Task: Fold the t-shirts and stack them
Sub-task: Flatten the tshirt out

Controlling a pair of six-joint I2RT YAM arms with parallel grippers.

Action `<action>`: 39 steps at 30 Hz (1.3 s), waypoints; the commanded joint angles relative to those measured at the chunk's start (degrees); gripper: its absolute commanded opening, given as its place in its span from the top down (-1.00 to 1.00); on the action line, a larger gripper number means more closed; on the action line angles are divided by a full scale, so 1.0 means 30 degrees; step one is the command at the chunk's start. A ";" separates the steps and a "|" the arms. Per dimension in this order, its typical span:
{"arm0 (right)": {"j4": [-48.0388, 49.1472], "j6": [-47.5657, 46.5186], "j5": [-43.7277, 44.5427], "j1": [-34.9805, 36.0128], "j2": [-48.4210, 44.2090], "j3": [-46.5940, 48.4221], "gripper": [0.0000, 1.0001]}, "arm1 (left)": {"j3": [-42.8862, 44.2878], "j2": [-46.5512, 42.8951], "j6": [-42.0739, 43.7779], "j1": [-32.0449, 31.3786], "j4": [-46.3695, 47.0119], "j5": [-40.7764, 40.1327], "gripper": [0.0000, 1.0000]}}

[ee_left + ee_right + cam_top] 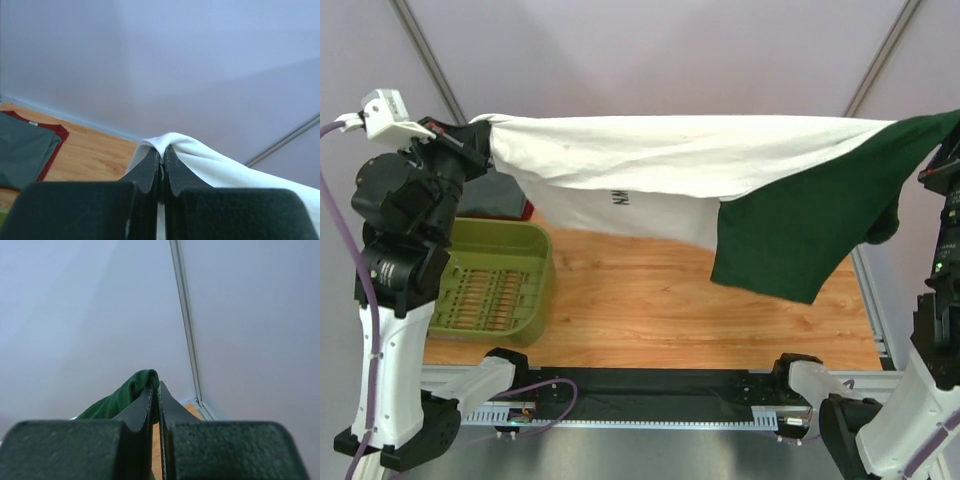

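Note:
The white t-shirt (650,160) with a dark green shoulder part (800,225) hangs stretched in the air above the table, held at both ends. My left gripper (480,135) is shut on its white corner, which also shows in the left wrist view (175,145). My right gripper (948,150) is shut on the green end, seen in the right wrist view (135,385). The grey t-shirt (22,152) lies folded on the dark red t-shirt (57,137) at the table's far left; part of them shows behind the held shirt (505,200).
An olive-green plastic basket (495,280) stands on the wooden table (650,310) at the left, beside the left arm. A metal frame rail (875,320) runs along the table's right edge.

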 commanded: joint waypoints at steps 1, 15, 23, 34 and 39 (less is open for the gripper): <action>-0.1926 -0.0671 0.2355 -0.0141 -0.0748 0.0518 1.00 | 0.0376 -0.0876 -0.0243 0.0345 -0.0894 -0.0972 1.00; -0.7727 0.0971 0.1094 -0.0141 -0.1952 -0.0183 0.99 | -0.0561 -0.3604 -0.0626 0.0345 -0.4614 -0.2347 1.00; -0.7612 0.0472 0.2942 -0.0141 -0.2306 0.0490 1.00 | 0.0081 -0.4806 0.1776 0.0345 -0.5788 -0.2379 1.00; -0.7727 0.1203 0.3438 -0.0141 -0.1339 -0.1244 1.00 | -0.1030 -0.4075 0.1751 0.0345 -0.4852 -0.1707 1.00; -0.9368 0.0824 0.4493 -0.0141 -0.1133 0.1247 1.00 | 0.0403 -0.3430 0.0898 0.0345 -0.6224 -0.1760 1.00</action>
